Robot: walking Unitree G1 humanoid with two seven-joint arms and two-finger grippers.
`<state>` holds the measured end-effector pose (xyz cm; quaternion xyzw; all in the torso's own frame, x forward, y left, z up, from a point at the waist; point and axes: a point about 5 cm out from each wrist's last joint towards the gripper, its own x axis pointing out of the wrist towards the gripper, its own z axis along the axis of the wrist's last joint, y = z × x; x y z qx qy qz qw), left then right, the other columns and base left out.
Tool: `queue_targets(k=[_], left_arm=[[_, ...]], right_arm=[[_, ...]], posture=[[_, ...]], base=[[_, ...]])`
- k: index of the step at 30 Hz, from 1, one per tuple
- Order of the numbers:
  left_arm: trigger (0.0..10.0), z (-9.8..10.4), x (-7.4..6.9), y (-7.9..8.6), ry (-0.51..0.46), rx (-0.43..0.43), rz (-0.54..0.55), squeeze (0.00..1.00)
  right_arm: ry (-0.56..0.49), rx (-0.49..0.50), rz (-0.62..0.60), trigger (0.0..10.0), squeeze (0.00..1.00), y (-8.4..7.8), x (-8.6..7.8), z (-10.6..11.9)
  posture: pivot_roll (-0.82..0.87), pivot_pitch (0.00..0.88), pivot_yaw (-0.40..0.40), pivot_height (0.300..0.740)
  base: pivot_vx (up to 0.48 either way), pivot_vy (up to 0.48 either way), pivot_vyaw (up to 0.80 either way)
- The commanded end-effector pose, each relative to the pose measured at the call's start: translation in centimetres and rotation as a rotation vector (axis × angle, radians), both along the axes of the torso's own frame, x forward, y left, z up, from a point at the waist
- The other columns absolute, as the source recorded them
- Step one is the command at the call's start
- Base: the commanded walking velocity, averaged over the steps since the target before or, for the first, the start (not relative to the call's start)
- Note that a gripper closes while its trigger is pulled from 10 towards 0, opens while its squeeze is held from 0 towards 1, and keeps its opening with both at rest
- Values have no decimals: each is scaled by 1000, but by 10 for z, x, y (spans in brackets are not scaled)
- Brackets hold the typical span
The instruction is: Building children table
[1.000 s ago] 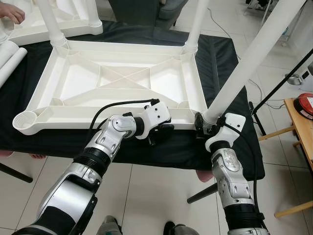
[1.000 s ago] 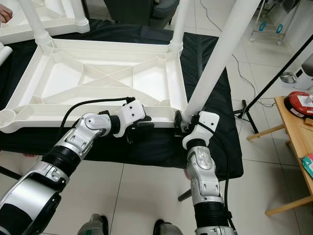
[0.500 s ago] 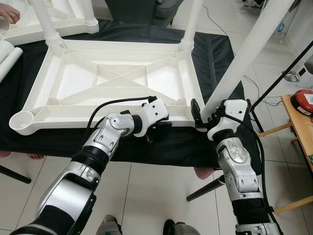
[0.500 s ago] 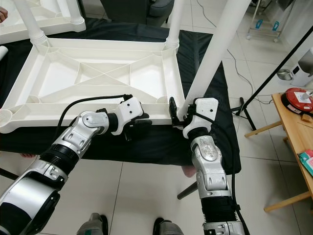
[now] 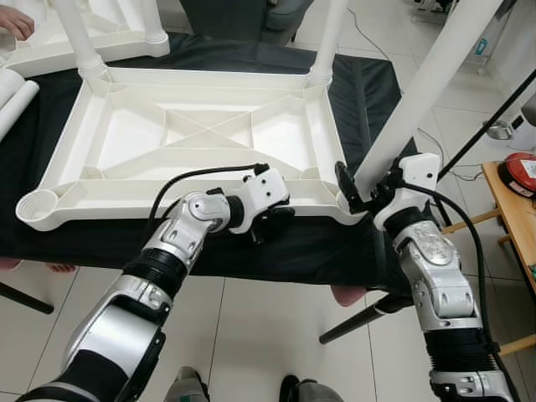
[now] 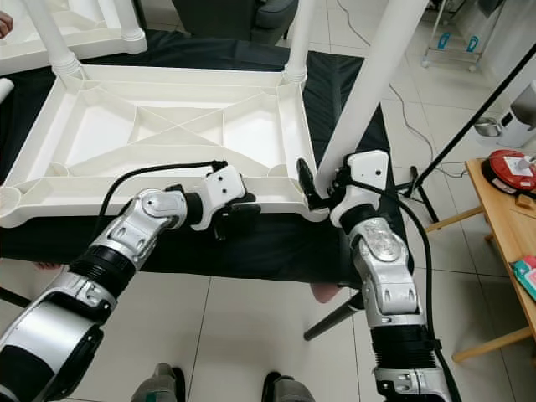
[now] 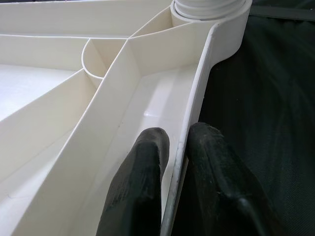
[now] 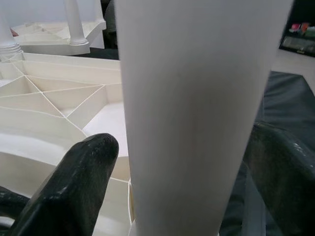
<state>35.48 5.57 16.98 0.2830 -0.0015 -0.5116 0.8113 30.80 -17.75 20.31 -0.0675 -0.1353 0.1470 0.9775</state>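
A white children's table top (image 5: 201, 79) lies upside down on a black cloth (image 5: 368, 84). Two legs (image 5: 329, 38) stand in its far corner sockets. A third white leg (image 5: 419, 92) leans out of the front right corner socket. My right gripper (image 5: 362, 186) is open around this leg just above the socket, and the right wrist view shows a black finger (image 8: 83, 172) on each side of it. My left gripper (image 5: 272, 219) is shut on the table top's front rim (image 7: 197, 103) close to that corner. The front left socket (image 5: 38, 203) is empty.
A second upturned table top (image 5: 117, 46) lies at the back left, with a person's hand (image 5: 21, 21) by it. Loose white legs (image 5: 17, 96) lie on the cloth's left edge. A wooden table (image 5: 519, 218) with a red object (image 5: 521, 172) and a black stand pole (image 5: 490, 126) are on the right.
My right gripper has swung to the right and slightly up the tilted leg, whose foot stays at the corner socket. The left gripper keeps its hold on the rim.
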Motion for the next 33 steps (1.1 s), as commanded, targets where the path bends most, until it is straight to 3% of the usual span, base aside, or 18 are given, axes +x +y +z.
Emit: queue_targets(k=[1,10,22,23,24,25,26,27,33], left_arm=[[10000,-11,2,6,26,19,56,0],[10000,-11,1,6,26,22,49,0],[10000,-11,1,8,27,26,47,0],[10000,-11,1,8,27,26,47,0],[10000,-11,1,8,27,26,47,0],[10000,-11,1,8,27,27,46,0],[10000,-11,1,8,27,27,46,0],[10000,-11,1,8,27,28,47,0],[10000,-11,0,8,27,27,47,0]], right_arm=[[54,6,43,10000,0,-3,1,-7],[109,-111,248,10000,0,1,4,-7],[149,-174,288,10000,0,-9,23,-4],[156,-179,290,9216,0,-9,24,-5],[156,-179,290,9216,0,-9,24,-5],[161,-180,299,7647,0,-8,25,-6],[165,-180,305,5373,0,-8,26,-6],[167,-176,313,0,0,-8,27,-7],[170,-155,333,0,0,-5,26,-9]], posture=[[140,154,-10,740],[144,153,-8,740],[155,151,-6,740],[156,152,-6,740],[156,152,-6,740],[156,152,-6,740],[156,152,-6,740],[156,152,-6,740],[156,152,-6,740]], base=[[0,0,0],[0,0,0],[0,0,0],[0,0,0],[0,0,0],[0,0,0],[0,0,0],[0,0,0],[0,0,0]])
